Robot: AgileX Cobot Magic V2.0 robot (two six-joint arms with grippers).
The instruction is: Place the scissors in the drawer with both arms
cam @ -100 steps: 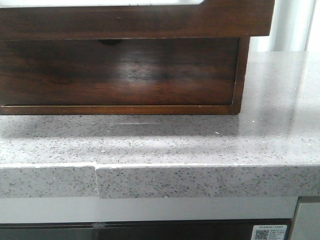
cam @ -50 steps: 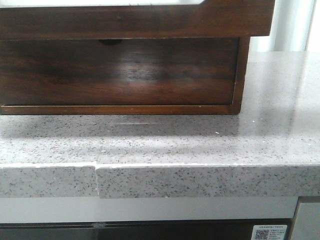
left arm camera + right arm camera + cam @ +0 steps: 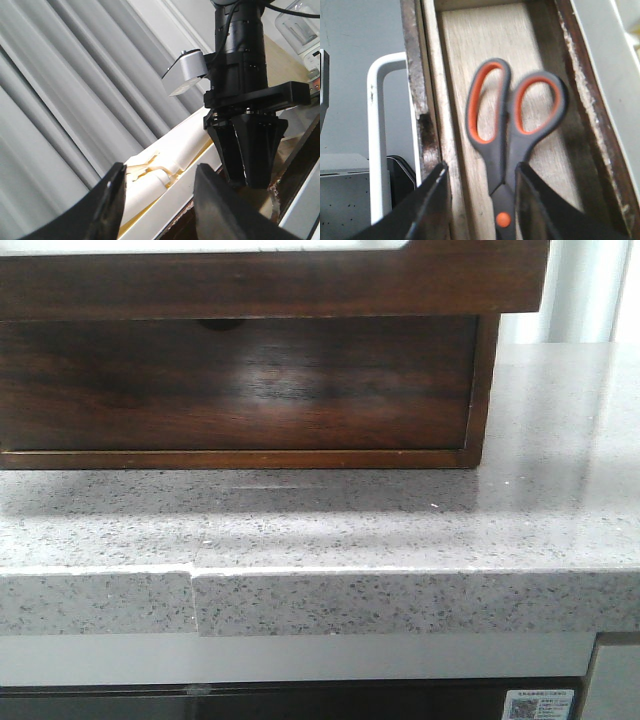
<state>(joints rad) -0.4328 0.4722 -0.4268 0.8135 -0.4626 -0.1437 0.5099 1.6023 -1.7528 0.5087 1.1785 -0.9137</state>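
The scissors (image 3: 506,165), grey handles with orange loop inserts, show blurred inside the drawer (image 3: 427,125), over its pale lining. My right gripper (image 3: 481,210) is open around them; they sit close to one finger, with a clear gap to the other. In the left wrist view the right gripper (image 3: 247,155) points down into the drawer. My left gripper (image 3: 159,200) is open and holds nothing, off to the side of the right arm. In the front view the drawer's dark streaky front (image 3: 270,282) juts out at the top; no gripper and no scissors show there.
Below the drawer is the chest's taller front (image 3: 240,390) with a half-round notch, standing on a speckled grey counter (image 3: 400,530). Grey curtains (image 3: 75,90) hang behind. A white appliance (image 3: 300,30) stands beyond the right arm. A white frame (image 3: 377,130) is beside the chest.
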